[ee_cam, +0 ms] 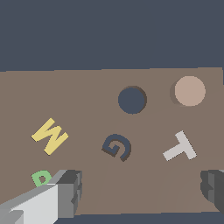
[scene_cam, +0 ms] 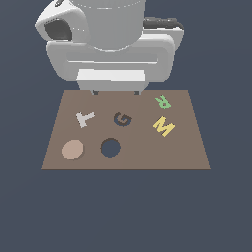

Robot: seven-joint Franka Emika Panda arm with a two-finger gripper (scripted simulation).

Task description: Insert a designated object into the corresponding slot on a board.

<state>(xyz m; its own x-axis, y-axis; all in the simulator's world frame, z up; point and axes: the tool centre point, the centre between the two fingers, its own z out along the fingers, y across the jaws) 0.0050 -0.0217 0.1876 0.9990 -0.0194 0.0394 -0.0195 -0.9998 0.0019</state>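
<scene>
The light pinkish-tan disc [scene_cam: 73, 149] lies flat on the brown board [scene_cam: 187, 147] near its front corner on the exterior view's left. The dark navy round hole [scene_cam: 110, 147] is just to the disc's right, apart from it. My gripper [scene_cam: 116, 92] hangs over the board's far edge, open and empty, well away from the disc. In the wrist view the disc [ee_cam: 190, 91] and the hole [ee_cam: 132, 99] lie side by side on the board [ee_cam: 87, 87], beyond my open gripper [ee_cam: 142, 190], whose fingers [ee_cam: 70, 192] stand wide apart.
On the board are a grey T [scene_cam: 85, 118], a dark G [scene_cam: 123, 119], a green R [scene_cam: 162, 102] and a yellow M [scene_cam: 164, 126]. The arm's bulky white body [scene_cam: 110, 44] looms behind the board's far edge. Dark floor surrounds the board.
</scene>
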